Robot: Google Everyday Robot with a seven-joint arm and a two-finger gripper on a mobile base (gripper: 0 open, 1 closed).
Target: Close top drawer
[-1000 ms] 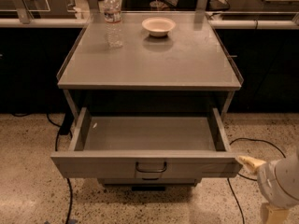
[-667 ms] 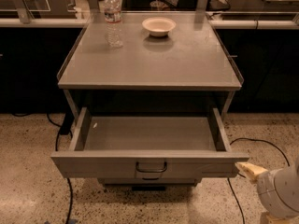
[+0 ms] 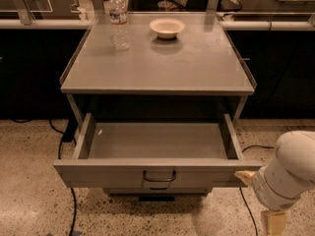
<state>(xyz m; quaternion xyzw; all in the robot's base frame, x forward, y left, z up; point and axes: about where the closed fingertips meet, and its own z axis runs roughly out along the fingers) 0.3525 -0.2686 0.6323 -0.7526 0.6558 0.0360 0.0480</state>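
One stiff metal top drawer [image 3: 113, 172] is standing open, probably needing a front-panel push. The gripper [image 3: 244, 177] is hovering beside its right corner; it is open.

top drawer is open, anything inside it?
Top drawer shows only bare grey floor, plus a small pale speck near its left wall. The strip just behind the front panel is hidden. End effector sits at the drawer's front right corner.

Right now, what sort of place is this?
Probably a lab or office workspace: a grey metal cabinet with its top drawer open, a speckled floor with loose cables, railed counters behind. The claw sits by the drawer's right front corner.
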